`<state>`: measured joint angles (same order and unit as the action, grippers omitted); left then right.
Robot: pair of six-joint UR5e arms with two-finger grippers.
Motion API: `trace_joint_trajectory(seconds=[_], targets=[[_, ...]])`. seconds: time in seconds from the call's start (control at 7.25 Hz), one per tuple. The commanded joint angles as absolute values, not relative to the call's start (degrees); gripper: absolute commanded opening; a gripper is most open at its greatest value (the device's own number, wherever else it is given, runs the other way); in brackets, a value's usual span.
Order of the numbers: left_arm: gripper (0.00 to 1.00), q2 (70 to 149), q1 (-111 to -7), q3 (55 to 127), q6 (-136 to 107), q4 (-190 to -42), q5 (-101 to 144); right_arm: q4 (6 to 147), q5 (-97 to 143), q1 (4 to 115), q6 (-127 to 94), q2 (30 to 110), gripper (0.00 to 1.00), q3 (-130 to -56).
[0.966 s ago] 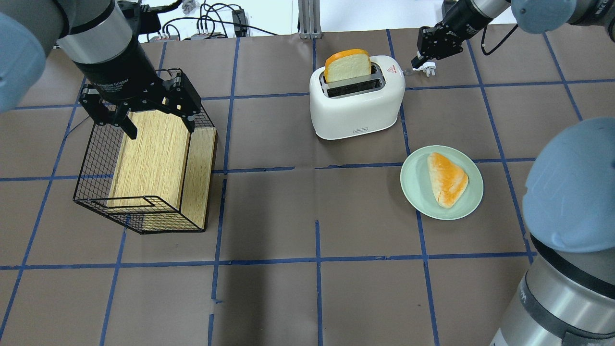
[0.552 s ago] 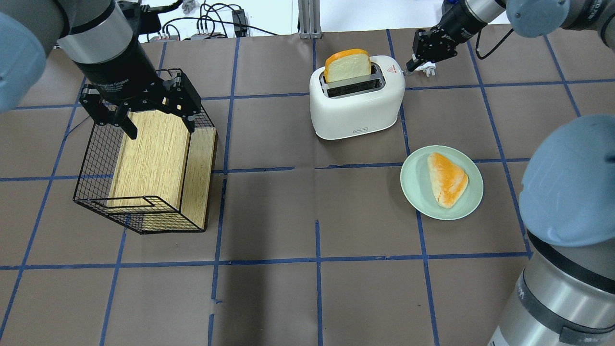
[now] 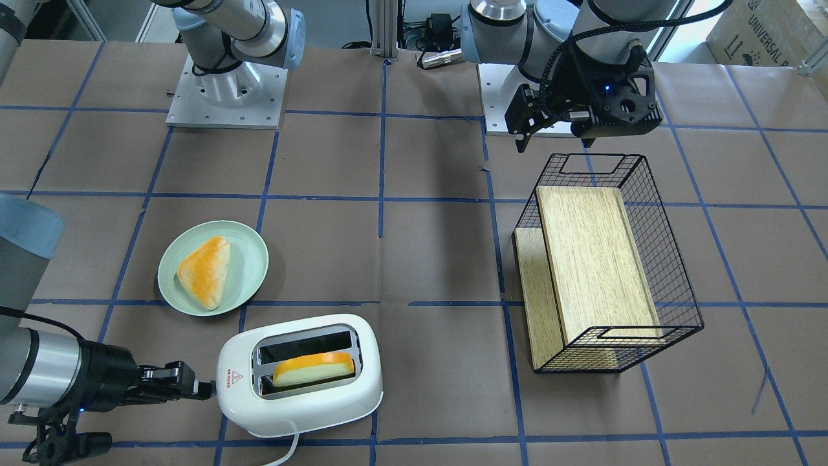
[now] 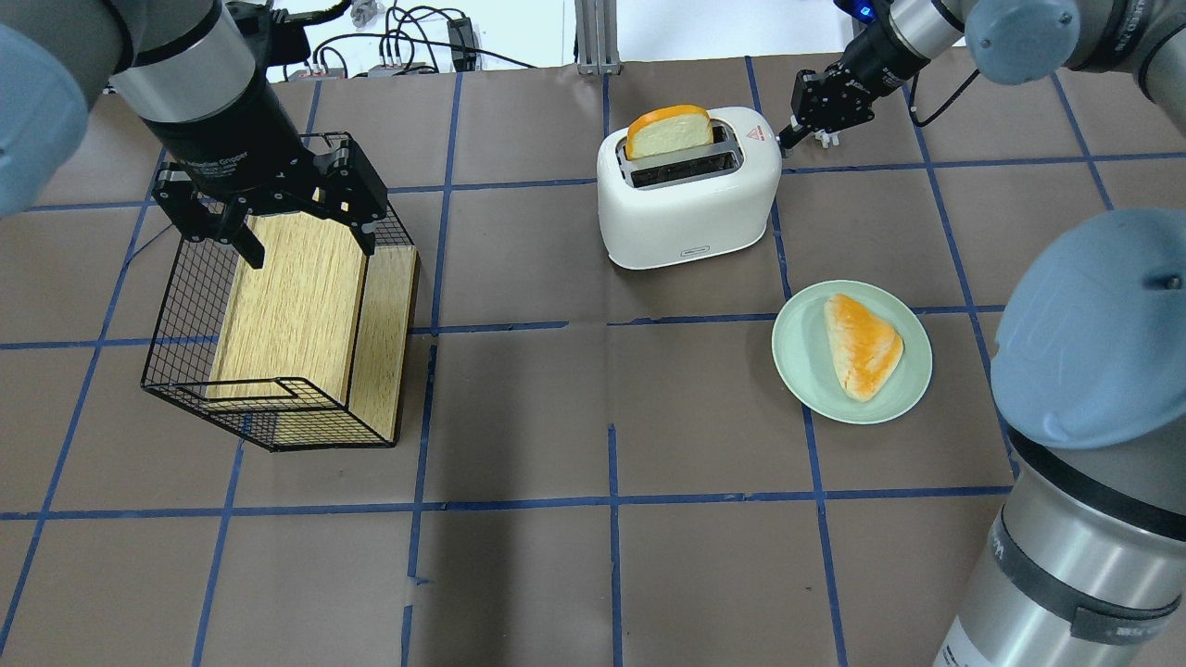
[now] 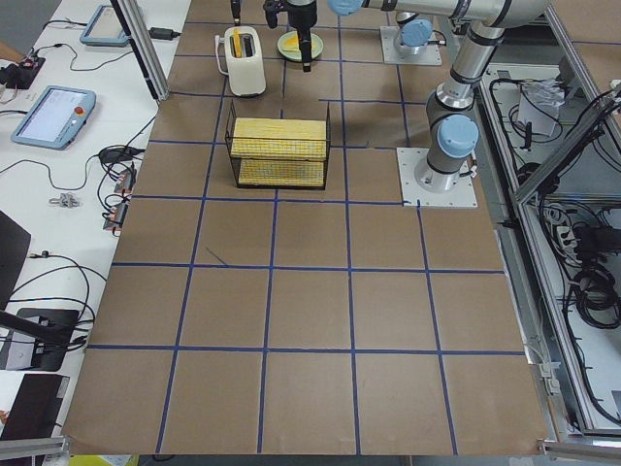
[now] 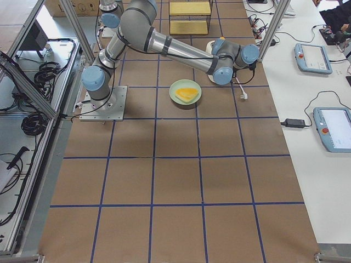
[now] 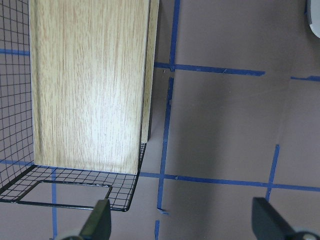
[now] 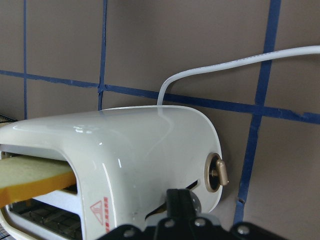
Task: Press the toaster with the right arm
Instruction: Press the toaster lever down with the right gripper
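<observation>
The white toaster (image 4: pixel 690 199) stands at the back middle of the table, with a bread slice (image 4: pixel 669 130) upright in its far slot. It also shows in the front view (image 3: pixel 301 395) and the right wrist view (image 8: pixel 135 150). My right gripper (image 4: pixel 786 139) is shut, and its tips are at the toaster's right end, below the red triangle label. In the right wrist view the tips (image 8: pixel 180 200) rest on the lever knob (image 8: pixel 194 204) beside a brass dial (image 8: pixel 218 172). My left gripper (image 4: pixel 309 248) is open and empty above the wire basket.
A black wire basket (image 4: pixel 176 306) with a wooden board in it lies at the left. A pale green plate (image 4: pixel 797 371) with a triangular pastry (image 4: pixel 864 345) sits in front of and to the right of the toaster. The toaster's white cord (image 8: pixel 225 62) trails behind it.
My right gripper has moved left and down onto the toaster's right end. The bread slice sits slightly lower in its slot. The left arm has not moved.
</observation>
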<state>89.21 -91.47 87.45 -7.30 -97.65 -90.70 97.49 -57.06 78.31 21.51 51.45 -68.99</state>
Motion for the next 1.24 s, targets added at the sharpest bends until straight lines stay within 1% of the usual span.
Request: trace_joint_trajectory(seconds=[0.0, 0.55, 1.1], targets=[[1.00, 89.2, -91.5, 87.5, -7.3, -97.6, -90.7, 97.5, -57.0, 78.4, 21.5, 50.7, 0.04, -69.3], [1.00, 89.2, -91.5, 87.5, -7.3, -97.6, -90.7, 97.9, -56.9, 78.2, 21.7, 48.4, 0.04, -69.1], [1.00, 89.2, -91.5, 87.5, -7.3, -97.6, -90.7, 98.1, -56.2, 78.2, 21.7, 48.0, 0.05, -68.7]])
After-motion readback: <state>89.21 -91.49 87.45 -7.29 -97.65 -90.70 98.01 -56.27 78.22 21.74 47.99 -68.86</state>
